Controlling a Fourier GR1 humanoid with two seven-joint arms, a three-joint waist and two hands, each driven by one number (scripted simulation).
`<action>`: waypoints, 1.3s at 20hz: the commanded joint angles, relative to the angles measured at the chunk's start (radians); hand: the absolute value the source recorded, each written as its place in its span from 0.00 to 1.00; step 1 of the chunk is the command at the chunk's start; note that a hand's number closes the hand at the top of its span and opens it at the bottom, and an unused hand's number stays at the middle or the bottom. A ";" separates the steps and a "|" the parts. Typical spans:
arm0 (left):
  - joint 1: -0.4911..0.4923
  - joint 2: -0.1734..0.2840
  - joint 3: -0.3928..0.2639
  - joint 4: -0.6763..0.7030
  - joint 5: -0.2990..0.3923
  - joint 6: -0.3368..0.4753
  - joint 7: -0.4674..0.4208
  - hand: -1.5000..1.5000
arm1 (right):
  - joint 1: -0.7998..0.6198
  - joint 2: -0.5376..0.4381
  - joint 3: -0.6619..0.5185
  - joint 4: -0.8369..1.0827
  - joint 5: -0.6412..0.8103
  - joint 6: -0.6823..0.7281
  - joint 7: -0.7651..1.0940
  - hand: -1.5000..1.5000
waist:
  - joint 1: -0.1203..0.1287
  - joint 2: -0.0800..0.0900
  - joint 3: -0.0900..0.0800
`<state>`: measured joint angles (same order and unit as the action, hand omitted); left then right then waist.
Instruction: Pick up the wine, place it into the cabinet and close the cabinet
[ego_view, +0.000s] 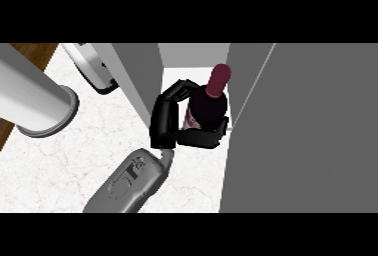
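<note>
The left hand (177, 117), fingers curled around the dark red-capped wine bottle (210, 100), could knock it against the grey cabinet (140, 75) walls flanking the narrow opening.

One view only, from the robot's head, looking steeply down and close on the white marbled worktop (59, 165). A grey forearm (129, 185) enters from the lower edge; grey cabinet (295, 130) panels fill the frame's right.

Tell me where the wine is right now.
In the head view the wine sits upper centre, held by the hand, at the cabinet's opening between its grey left wall and its door.
</note>
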<state>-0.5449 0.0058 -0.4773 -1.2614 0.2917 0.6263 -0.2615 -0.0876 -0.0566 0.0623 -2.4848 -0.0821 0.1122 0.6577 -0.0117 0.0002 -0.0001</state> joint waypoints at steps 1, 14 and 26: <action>-0.059 -0.005 -0.002 0.068 0.015 0.043 -0.043 1.00 | 0.078 0.000 -0.023 -0.080 -0.071 0.027 -0.025 0.00 | -0.002 0.000 0.000; -0.074 0.023 0.162 0.198 0.056 -0.098 -0.137 1.00 | 0.064 0.015 0.020 -0.086 -0.032 0.015 -0.006 0.00 | 0.004 -0.001 0.000; -0.247 -0.006 0.206 0.468 0.153 -0.129 -0.187 1.00 | 0.009 0.003 -0.020 -0.089 -0.087 -0.009 0.046 0.00 | -0.008 0.002 0.000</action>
<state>-0.7320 0.0012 -0.2837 -0.8725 0.4106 0.5024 -0.4385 -0.0666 -0.0432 0.0738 -2.4853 -0.0771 0.1131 0.6398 -0.0164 0.0015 -0.0001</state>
